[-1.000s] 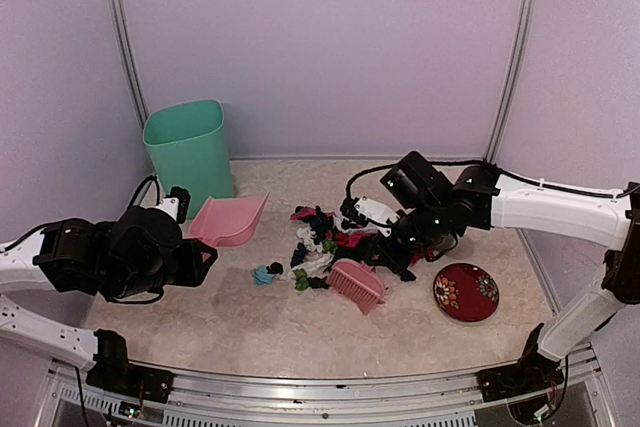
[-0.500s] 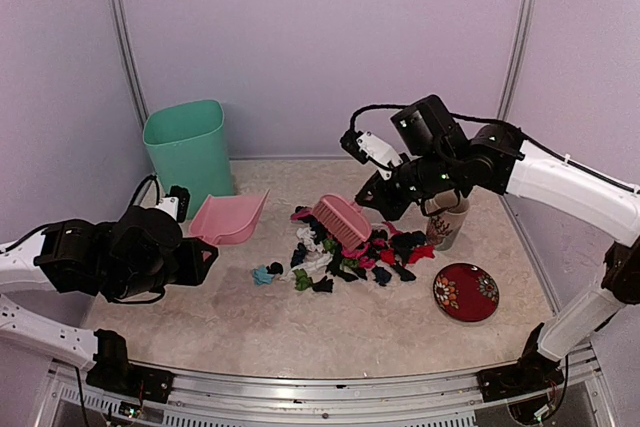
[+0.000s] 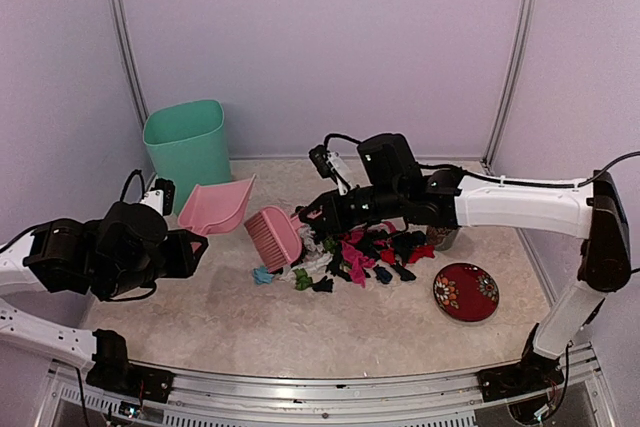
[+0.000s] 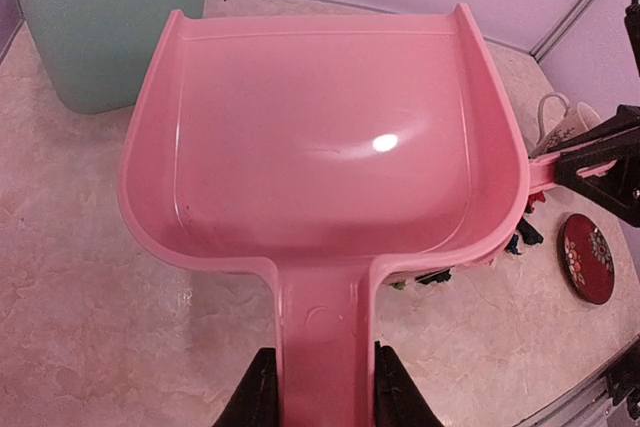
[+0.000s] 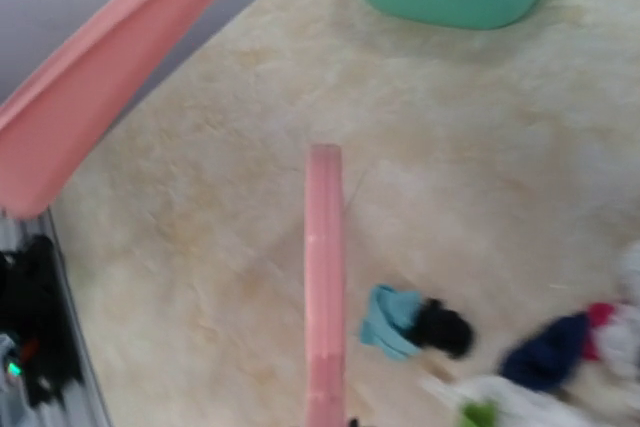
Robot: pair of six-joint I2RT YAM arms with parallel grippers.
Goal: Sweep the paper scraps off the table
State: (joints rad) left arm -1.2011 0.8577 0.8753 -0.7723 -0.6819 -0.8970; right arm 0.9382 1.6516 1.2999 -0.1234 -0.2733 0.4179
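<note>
The right pincer (image 3: 322, 213) is clamped on the brush (image 3: 273, 236), whose head hangs just to its left, at the left fringe of the scraps (image 3: 365, 252). Nearly all the heap lies on the counter (image 3: 230, 317) beneath and to the right of this pincer, back along its own arm. The left pincer (image 4: 322, 387) grips the dustpan (image 4: 320, 127) by its handle, mouth opening away toward the back wall, short of the heap. The brush seems to stand between pan and scraps, so it must get behind the heap before pulling left; the right arm is nearer.
</note>
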